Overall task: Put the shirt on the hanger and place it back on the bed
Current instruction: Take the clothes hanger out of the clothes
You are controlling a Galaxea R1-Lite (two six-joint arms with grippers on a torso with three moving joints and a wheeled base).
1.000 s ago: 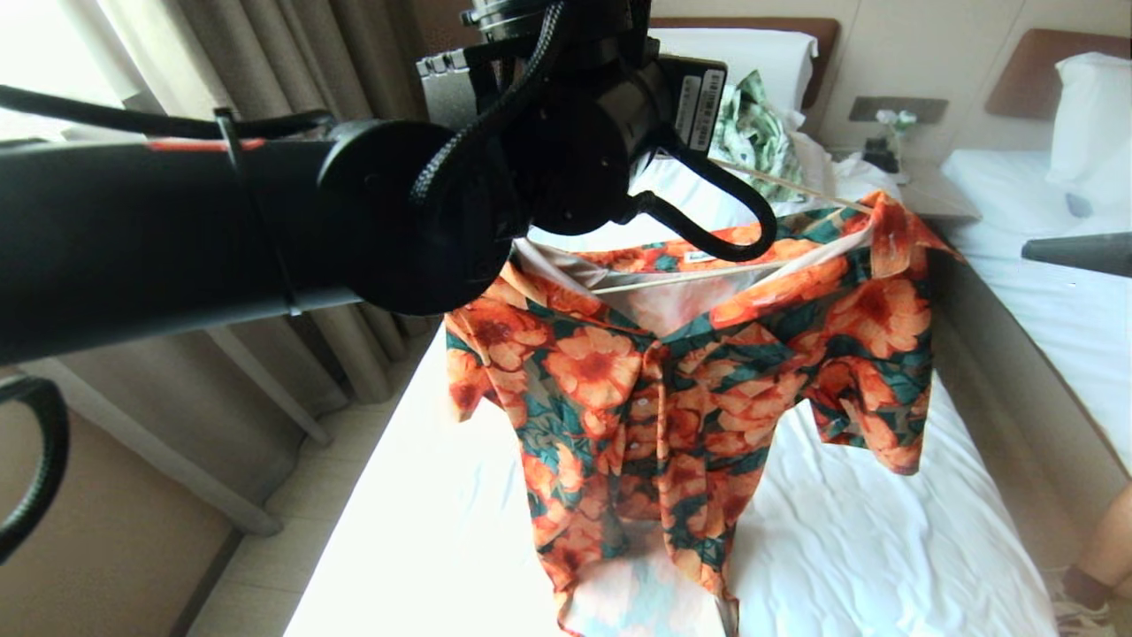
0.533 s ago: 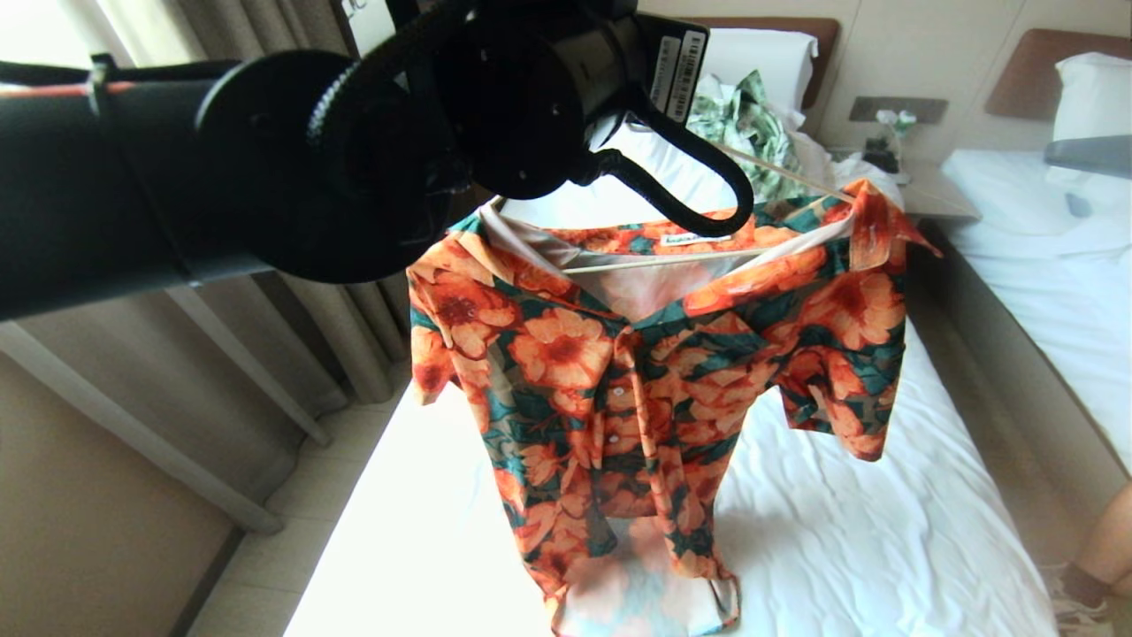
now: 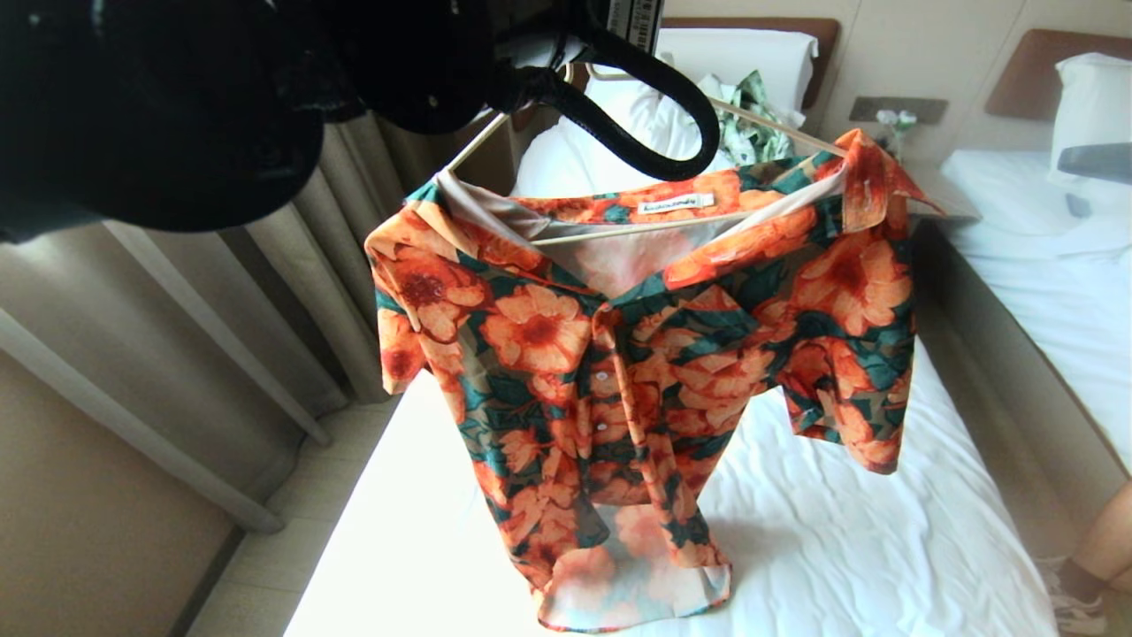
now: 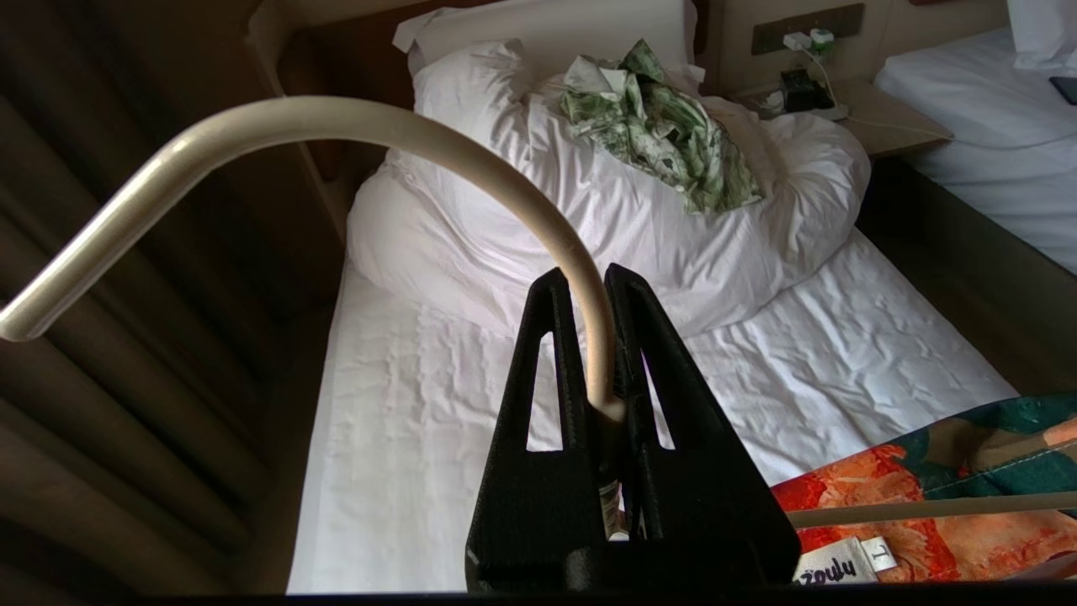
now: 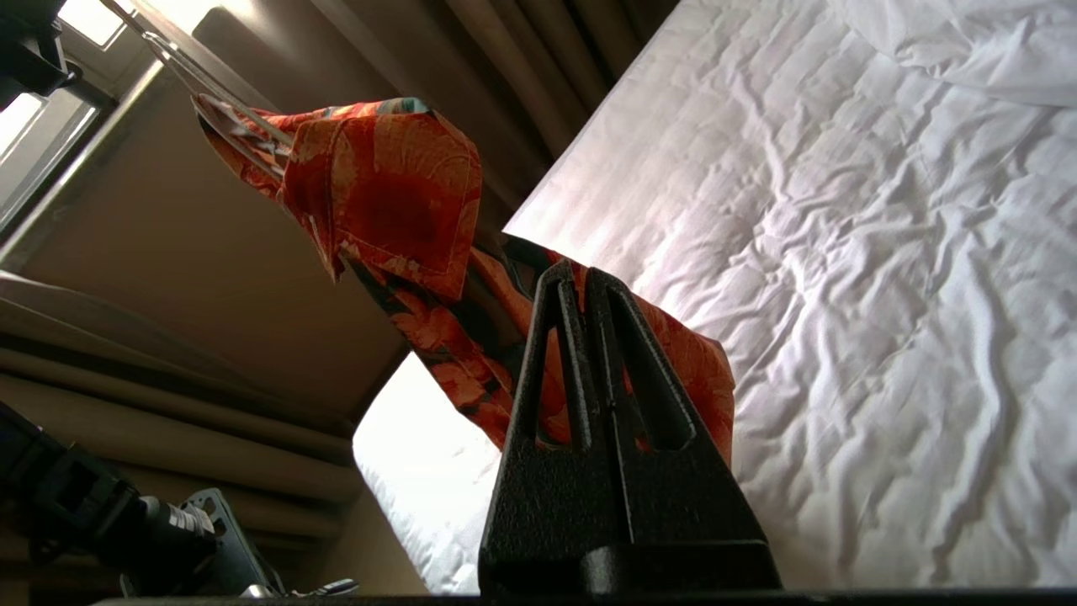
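The shirt [image 3: 637, 354], orange flowers on dark green, hangs buttoned on the cream hanger [image 3: 619, 232] above the bed [image 3: 840, 531]. Its hem dangles just over the sheet. My left gripper [image 4: 589, 282] is shut on the neck of the hanger [image 4: 336, 118] below the curved hook, holding it up. In the head view my left arm [image 3: 177, 106] fills the top left and hides that grip. My right gripper [image 5: 576, 273] is shut with nothing between its fingers, off to the right of the shirt [image 5: 379, 194] near a sleeve. A grey part of my right arm [image 3: 1097, 162] shows at the right edge.
A green-and-white leaf-print cloth [image 3: 747, 124] lies on the bunched duvet [image 4: 589, 210] near the pillow. A nightstand [image 3: 929, 195] and a second bed [image 3: 1061, 283] stand to the right. Curtains [image 3: 265, 310] hang on the left. A person's leg [image 3: 1097, 548] is at the bottom right.
My left arm has risen, lifting the hanger and shirt higher, so the hem now hangs above the sheet. The right arm's visible part rose at the right edge.
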